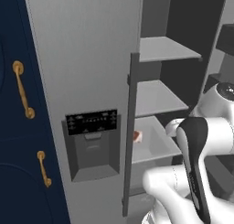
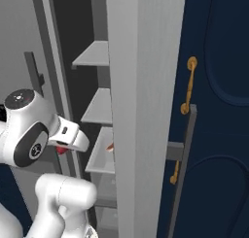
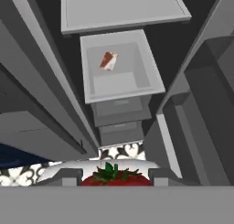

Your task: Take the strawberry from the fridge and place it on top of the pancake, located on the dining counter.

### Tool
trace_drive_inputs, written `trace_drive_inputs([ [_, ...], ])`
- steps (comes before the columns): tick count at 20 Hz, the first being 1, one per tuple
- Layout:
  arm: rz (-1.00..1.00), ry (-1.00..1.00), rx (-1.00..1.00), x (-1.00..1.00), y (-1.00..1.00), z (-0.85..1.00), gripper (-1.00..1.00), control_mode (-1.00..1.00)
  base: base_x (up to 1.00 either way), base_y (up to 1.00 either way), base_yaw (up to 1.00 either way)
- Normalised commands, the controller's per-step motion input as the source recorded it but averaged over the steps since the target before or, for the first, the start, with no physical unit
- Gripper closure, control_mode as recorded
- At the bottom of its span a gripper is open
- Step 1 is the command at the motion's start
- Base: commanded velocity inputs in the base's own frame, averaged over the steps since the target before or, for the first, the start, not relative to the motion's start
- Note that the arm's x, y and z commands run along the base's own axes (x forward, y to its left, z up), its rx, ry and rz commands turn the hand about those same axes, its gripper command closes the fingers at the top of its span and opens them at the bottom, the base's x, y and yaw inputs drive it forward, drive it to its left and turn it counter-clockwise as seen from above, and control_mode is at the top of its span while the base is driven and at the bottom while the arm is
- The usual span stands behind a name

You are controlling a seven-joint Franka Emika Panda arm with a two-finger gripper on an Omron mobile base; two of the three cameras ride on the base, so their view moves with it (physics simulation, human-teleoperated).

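My gripper (image 3: 114, 180) is shut on the strawberry (image 3: 114, 176), a red berry with green leaves that sits low between the two finger tips in the hand view. In the right base view a bit of the red strawberry (image 2: 61, 149) peeks out under the white hand, in front of the open fridge (image 2: 146, 110). The grey fridge (image 1: 87, 58) has its left door shut, with a black dispenser panel (image 1: 91, 122), and its right side open onto grey shelves (image 1: 157, 97). The hand is outside the shelves, looking down along them. The pancake and the dining counter are out of view.
A small orange-red and white wedge (image 3: 108, 61) lies in a grey shelf tray (image 3: 151, 81), also visible as the wedge (image 1: 137, 136) in the left base view. Navy cabinets with gold handles (image 1: 21, 88) flank the fridge. The open fridge door (image 2: 141, 47) stands close on the right.
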Motion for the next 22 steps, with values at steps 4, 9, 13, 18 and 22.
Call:
trace_drive_inputs([
  [4, 0.00, 0.00, 0.00, 0.00, 0.00, 0.00, 1.00, 1.00, -0.94, 0.10, -0.04],
  [9, 0.00, 0.00, 0.00, 0.00, 0.00, 0.00, 1.00, 1.00, -0.98, -0.01, -0.53],
  [13, 0.00, 0.00, 0.00, 0.00, 0.00, 0.00, 1.00, 1.00, -0.81, 0.00, -0.80],
  [18, 0.00, 0.00, 0.00, 0.00, 0.00, 0.00, 1.00, 1.00, -0.61, -0.03, -0.82],
  [22, 0.00, 0.00, 0.00, 0.00, 0.00, 0.00, 1.00, 1.00, -0.34, -0.36, -0.73],
])
